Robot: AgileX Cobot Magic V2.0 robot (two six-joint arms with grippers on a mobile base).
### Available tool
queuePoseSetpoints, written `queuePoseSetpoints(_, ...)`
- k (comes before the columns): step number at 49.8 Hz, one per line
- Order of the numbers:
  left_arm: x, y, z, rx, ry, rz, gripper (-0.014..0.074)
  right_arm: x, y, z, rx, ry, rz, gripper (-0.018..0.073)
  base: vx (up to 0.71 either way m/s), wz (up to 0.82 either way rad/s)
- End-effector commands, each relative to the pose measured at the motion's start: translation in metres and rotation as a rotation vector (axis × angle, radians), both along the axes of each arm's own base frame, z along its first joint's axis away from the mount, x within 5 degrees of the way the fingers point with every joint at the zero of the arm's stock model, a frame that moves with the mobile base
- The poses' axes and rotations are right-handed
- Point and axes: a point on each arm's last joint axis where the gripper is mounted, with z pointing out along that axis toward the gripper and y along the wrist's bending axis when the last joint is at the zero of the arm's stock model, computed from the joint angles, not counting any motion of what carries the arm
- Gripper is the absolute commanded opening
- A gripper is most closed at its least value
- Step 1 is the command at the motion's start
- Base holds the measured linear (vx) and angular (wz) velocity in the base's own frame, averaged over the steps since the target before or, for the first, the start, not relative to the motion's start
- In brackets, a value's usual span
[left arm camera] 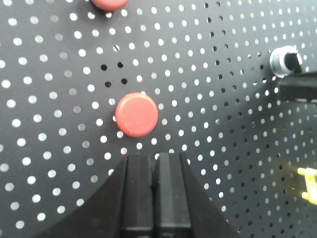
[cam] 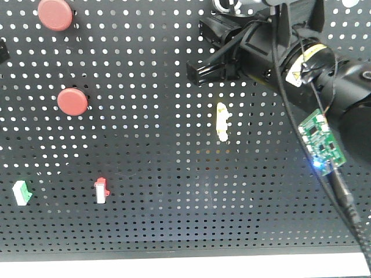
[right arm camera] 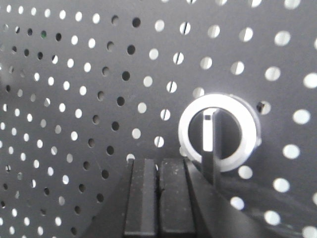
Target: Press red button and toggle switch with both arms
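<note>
In wrist views alone: left jaws closed below red button [left arm camera: 136, 114], right jaws closed beside silver knob [right arm camera: 218, 133].

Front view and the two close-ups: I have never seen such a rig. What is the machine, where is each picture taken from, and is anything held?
It is a two-armed robot facing a black perforated board with switches mounted on it. The front view takes in the board: a lower red button, an upper red button, a yellow lever switch, a green switch and a red-topped white switch. The black right arm reaches in at top right. The other two pictures come from cameras on the wrists. The left one shows the left gripper, fingers closed together, pointing at the lower red button just ahead. The right one shows the right gripper, also closed, next to a silver ring knob. Neither holds anything.
</note>
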Motion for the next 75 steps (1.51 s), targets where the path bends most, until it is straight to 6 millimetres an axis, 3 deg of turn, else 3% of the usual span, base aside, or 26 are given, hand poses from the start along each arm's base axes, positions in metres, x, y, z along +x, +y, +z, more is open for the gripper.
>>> queuePoseSetpoints(1, -0.009, 0.000, 0.015, -0.040, -0.077, -0.038, 0.0001, -0.020, -0.017, 0.034, 0.069, -0.127, -0.006, 0.0000, 0.00, 0.00)
queuePoseSetpoints(20, -0.009, -0.001, 0.016, -0.040, -0.080, -0.040, 0.0001, -0.030, -0.041, 0.046, 0.052, -0.151, -0.079, 0.0000, 0.00, 0.00)
queuePoseSetpoints(32, -0.009, -0.001, 0.016, -0.040, -0.081, -0.040, 0.0001, -0.071, -0.048, 0.047, 0.074, -0.186, -0.026, 0.0000, 0.00, 0.00)
queuePoseSetpoints(43, -0.009, -0.001, 0.015, -0.042, -0.078, -0.040, 0.0001, -0.100, -0.063, 0.028, 0.069, -0.202, -0.019, 0.0000, 0.00, 0.00)
queuePoseSetpoints(75, -0.008, -0.001, 0.015, -0.041, -0.078, -0.040, 0.0001, -0.102, -0.064, 0.025, 0.055, -0.199, -0.023, 0.0000, 0.00, 0.00)
